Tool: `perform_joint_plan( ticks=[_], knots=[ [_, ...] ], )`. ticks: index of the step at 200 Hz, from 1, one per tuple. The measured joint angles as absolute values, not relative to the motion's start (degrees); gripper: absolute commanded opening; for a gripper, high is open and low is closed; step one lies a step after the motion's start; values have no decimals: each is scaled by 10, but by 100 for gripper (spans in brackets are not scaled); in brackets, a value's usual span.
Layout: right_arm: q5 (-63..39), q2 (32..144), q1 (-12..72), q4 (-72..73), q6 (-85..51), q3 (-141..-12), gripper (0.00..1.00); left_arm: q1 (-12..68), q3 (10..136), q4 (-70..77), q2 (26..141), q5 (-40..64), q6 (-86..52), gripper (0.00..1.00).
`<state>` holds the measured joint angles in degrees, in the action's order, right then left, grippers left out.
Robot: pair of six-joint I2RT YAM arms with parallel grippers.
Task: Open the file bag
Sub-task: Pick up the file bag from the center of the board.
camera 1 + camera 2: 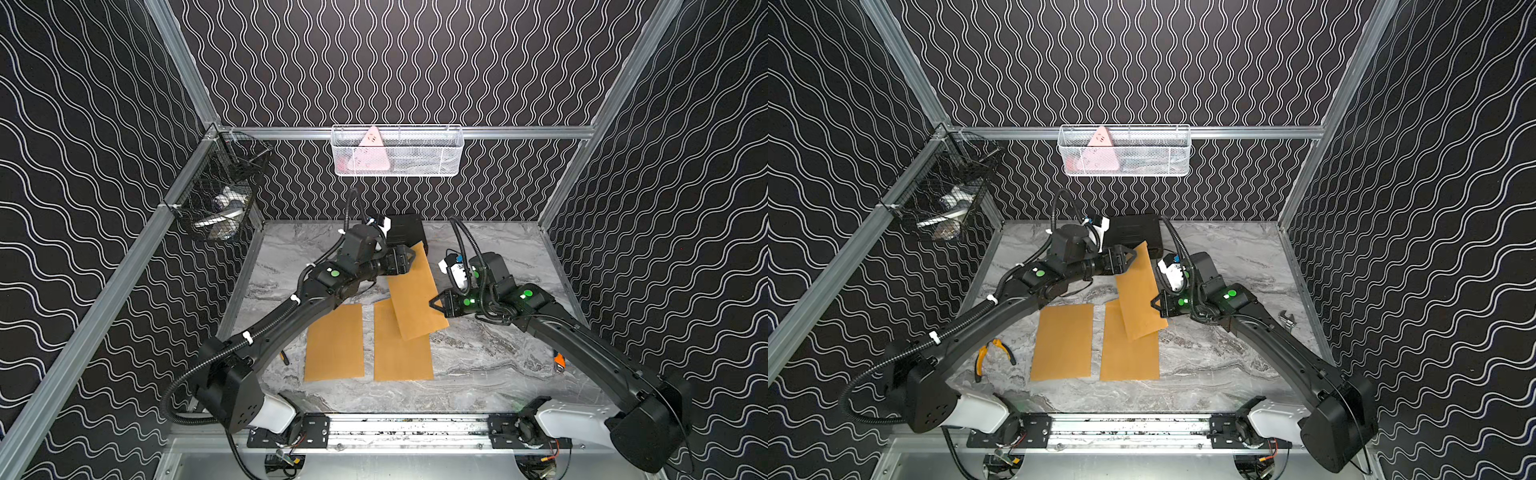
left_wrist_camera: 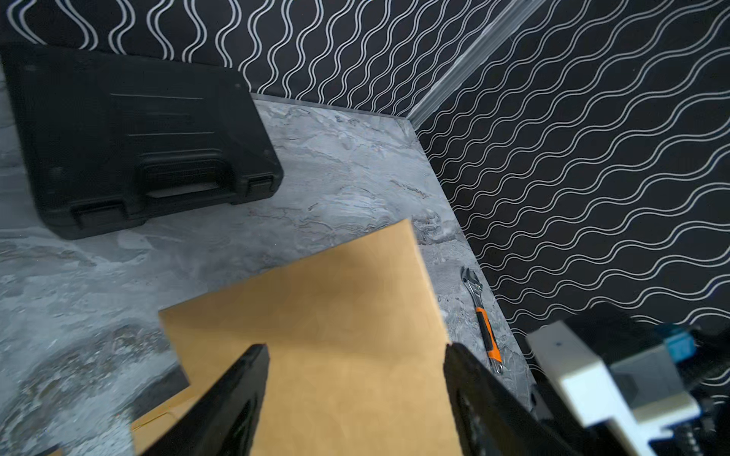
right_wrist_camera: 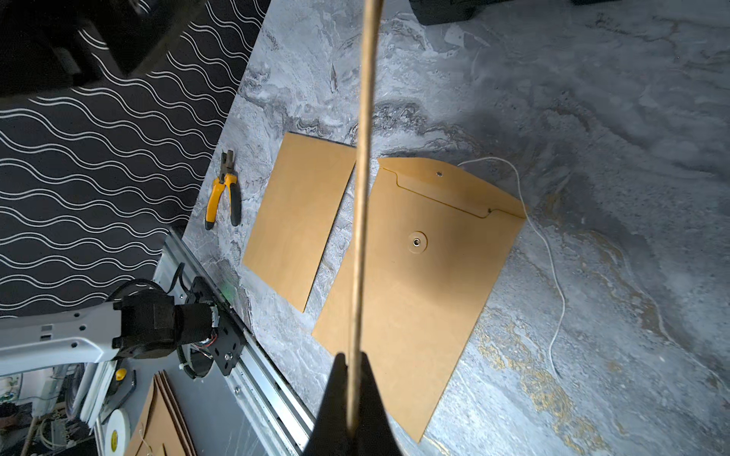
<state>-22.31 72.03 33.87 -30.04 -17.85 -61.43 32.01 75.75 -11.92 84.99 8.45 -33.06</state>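
While held aloft, file bag (image 1: 411,299): light, thin, bendy; judged best pinched at edges.
Right jaws: clenched on its edge.
Left jaws: released, astride its end.

Both top views look steeply down from high over the 6 o'clock edge, sharing the whole tabletop (image 1: 478,374). The left wrist view, low and close, faces the 2 o'clock corner; the right wrist view faces 8 o'clock.

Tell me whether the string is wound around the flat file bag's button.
No, the white string trails loose across the table, leaving the file bag's button bare.
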Motion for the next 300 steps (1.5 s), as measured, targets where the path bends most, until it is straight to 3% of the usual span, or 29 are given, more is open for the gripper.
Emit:
perform_joint_plan(
  ticks=[84,131,146,195,232,269,280,300],
  knots=[
    [-159,738,390,-324,-171,-660,0,364,850,-192,913,19,-317,67],
    [-136,744,402,-335,-169,-675,0,368,867,-224,926,-7,-312,55],
    [-130,747,405,-339,-169,-679,0,369,870,-231,928,-12,-312,50],
    [-119,761,412,-347,-167,-691,1,371,874,-232,930,-12,-312,17],
    [-108,772,419,-347,-165,-700,5,372,878,-232,932,-13,-312,5],
    [-97,780,428,-347,-165,-711,18,371,878,-238,933,-31,-310,0],
    [-96,781,431,-347,-165,-714,29,371,878,-241,933,-34,-310,0],
    [-96,785,438,-344,-169,-717,40,371,878,-241,933,-38,-310,0]
  ],
)
